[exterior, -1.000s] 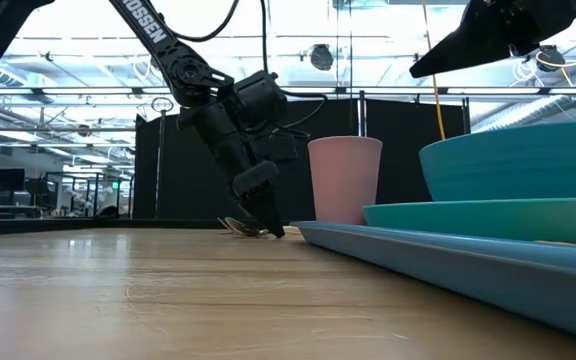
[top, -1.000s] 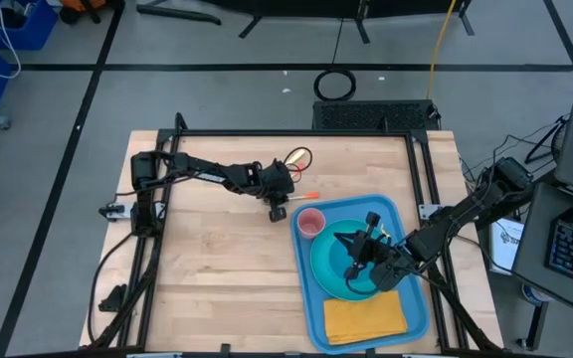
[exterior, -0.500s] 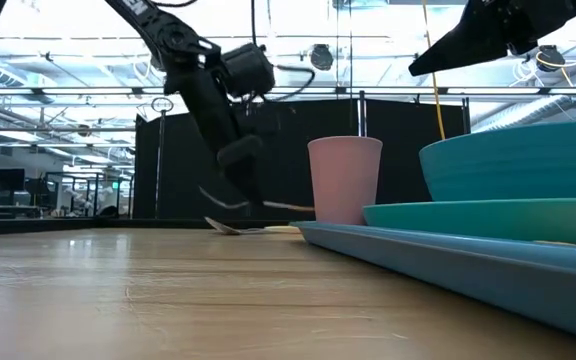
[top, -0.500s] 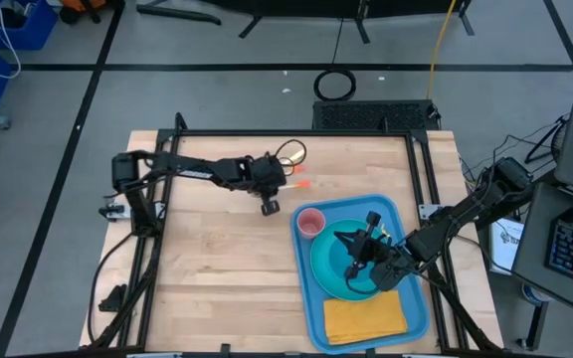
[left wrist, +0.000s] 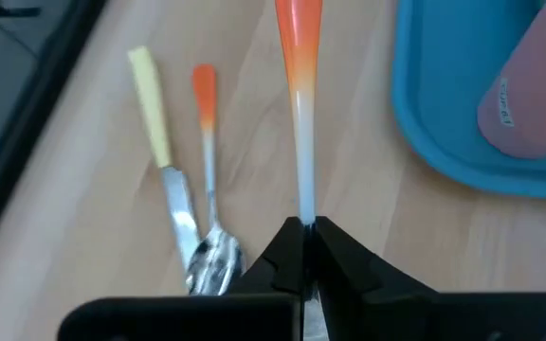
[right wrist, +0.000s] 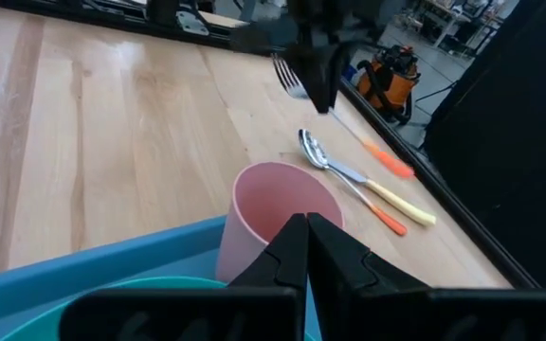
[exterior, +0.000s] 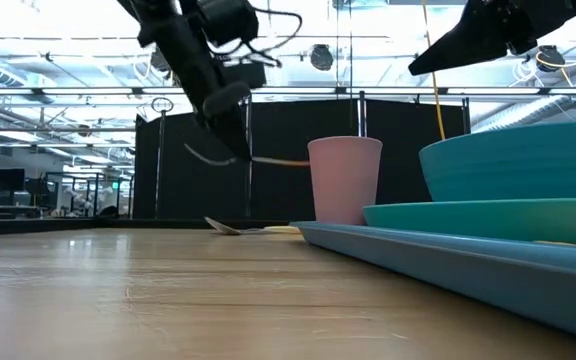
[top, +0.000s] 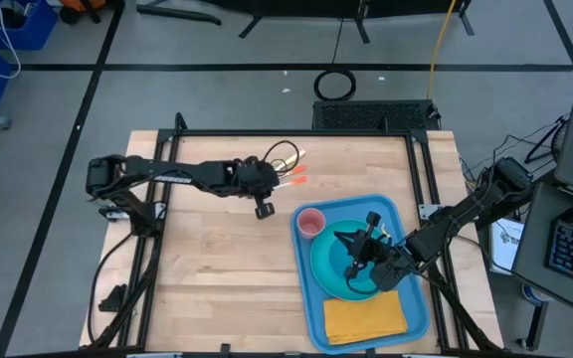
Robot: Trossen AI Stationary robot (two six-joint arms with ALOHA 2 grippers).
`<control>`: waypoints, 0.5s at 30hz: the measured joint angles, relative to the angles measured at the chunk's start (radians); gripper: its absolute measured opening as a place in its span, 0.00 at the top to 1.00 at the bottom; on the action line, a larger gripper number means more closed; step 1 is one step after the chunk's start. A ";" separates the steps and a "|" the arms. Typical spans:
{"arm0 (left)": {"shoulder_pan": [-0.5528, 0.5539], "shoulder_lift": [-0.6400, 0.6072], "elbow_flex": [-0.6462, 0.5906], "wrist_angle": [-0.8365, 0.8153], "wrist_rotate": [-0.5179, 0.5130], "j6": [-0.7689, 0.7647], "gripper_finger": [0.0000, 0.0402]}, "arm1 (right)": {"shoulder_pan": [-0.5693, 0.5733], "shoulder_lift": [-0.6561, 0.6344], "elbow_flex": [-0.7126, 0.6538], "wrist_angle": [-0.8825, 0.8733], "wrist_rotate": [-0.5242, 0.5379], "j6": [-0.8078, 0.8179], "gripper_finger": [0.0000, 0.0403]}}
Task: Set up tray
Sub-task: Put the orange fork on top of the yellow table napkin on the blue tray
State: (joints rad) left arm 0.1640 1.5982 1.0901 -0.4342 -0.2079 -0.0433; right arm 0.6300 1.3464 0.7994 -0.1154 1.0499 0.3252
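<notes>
Tray [top: 414,309] — the big flat blue plastic rectangle with rounded corners and a low raised rim — lies on the right half of the pale wooden plank worktop [top: 207,268], near its front edge. At the tray's near end rests a flat yellow-orange rectangular napkin [top: 365,319]. Past it sits a round, smooth turquoise plate [top: 328,276] with a deeper turquoise bowl [exterior: 513,172] on top. The right pincer [top: 358,267] hangs over that bowl, its dark fingers pressed together and holding nothing. In the tray's far left corner stands a matte pink cup [top: 310,223], upright and tapering towards its base.

Beyond the tray, above bare wood, the left pincer [top: 264,209] is lifted clear of the worktop, its black fingers pinching the thin metal neck of a fork with an orange plastic handle [left wrist: 300,57]; the tines [right wrist: 286,78] show in the right wrist view. Farthest back, near the worktop's black metal frame [top: 296,134], lie a shiny spoon with a slim orange handle [left wrist: 206,170] and a knife with a pale yellow handle [left wrist: 161,169], close side by side.
</notes>
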 joint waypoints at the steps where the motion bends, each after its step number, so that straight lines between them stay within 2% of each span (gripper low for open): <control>1: -0.009 -0.014 0.000 -0.008 -0.019 -0.014 0.97 | 0.000 0.000 0.000 0.001 0.008 0.000 1.00; 7: -0.091 -0.099 0.001 -0.020 -0.052 -0.095 0.97 | 0.025 -0.013 0.000 0.013 0.053 -0.014 1.00; 15: -0.266 -0.142 0.002 0.018 -0.088 -0.201 0.97 | 0.098 -0.122 0.000 0.014 0.057 -0.051 1.00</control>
State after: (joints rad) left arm -0.1025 1.4564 1.0920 -0.4166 -0.2962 -0.2445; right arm 0.7275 1.2249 0.7994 -0.1013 1.1073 0.2744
